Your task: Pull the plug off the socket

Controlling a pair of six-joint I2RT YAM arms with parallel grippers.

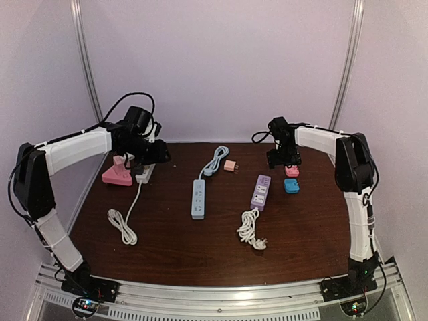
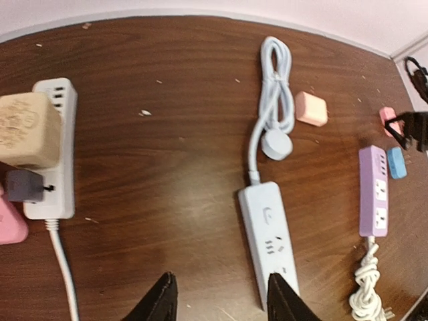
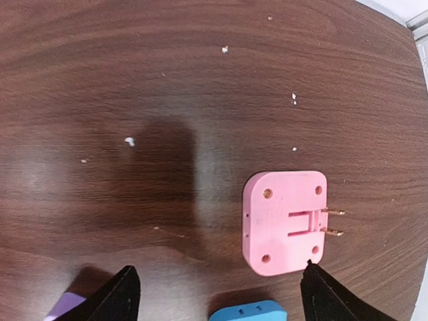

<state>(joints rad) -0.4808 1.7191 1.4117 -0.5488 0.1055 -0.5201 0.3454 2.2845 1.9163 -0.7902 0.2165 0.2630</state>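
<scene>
A white socket strip (image 2: 57, 150) lies at the left of the table with a beige plug (image 2: 25, 130) and a small dark plug (image 2: 24, 185) seated in it; a pink block (image 2: 9, 222) sits beside it. My left gripper (image 2: 221, 301) hangs open over bare wood to the right of that strip (image 1: 145, 172), holding nothing. At the far right my right gripper (image 3: 221, 297) stands wide open above a loose pink plug (image 3: 284, 221), which lies flat with its two prongs pointing right. In the top view that gripper (image 1: 284, 160) hovers just behind the pink plug (image 1: 291, 171).
A light blue strip (image 1: 198, 198) with its coiled cord lies mid-table, and a purple strip (image 1: 261, 192) with a white cord is right of it. A peach plug (image 1: 230, 166) sits behind them. A blue plug (image 1: 291, 186) lies just in front of the pink one.
</scene>
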